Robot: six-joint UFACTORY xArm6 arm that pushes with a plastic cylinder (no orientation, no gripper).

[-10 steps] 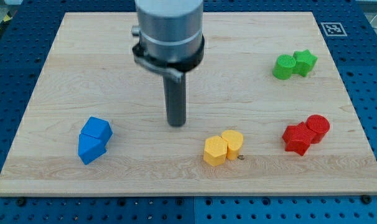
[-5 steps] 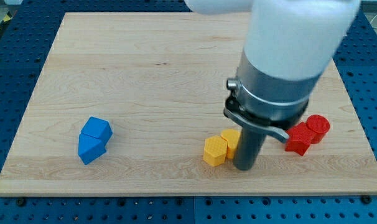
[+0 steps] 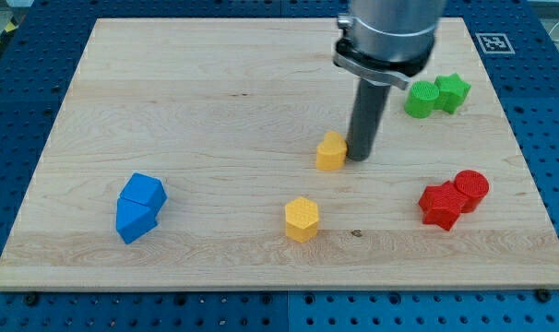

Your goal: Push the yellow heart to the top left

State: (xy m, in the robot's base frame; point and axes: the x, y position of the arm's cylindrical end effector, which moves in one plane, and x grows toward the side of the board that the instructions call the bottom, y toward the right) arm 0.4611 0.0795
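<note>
The yellow heart (image 3: 331, 151) lies near the board's middle, a little to the view's right. My tip (image 3: 360, 158) stands right against its right side, touching it. A yellow hexagon (image 3: 301, 219) sits apart from it, lower and slightly to the left. The rod rises from the tip to the arm's grey body at the view's top.
Two blue blocks (image 3: 138, 207) sit together at the lower left. A green cylinder (image 3: 421, 99) and green star (image 3: 452, 91) sit at the upper right. Two red blocks (image 3: 454, 198) sit at the lower right. The wooden board (image 3: 169, 92) ends in edges all round.
My tip moved from the left of the yellow pair round to its right, then up the board. The yellow heart has been pushed up and away from the hexagon, which shifted slightly left.
</note>
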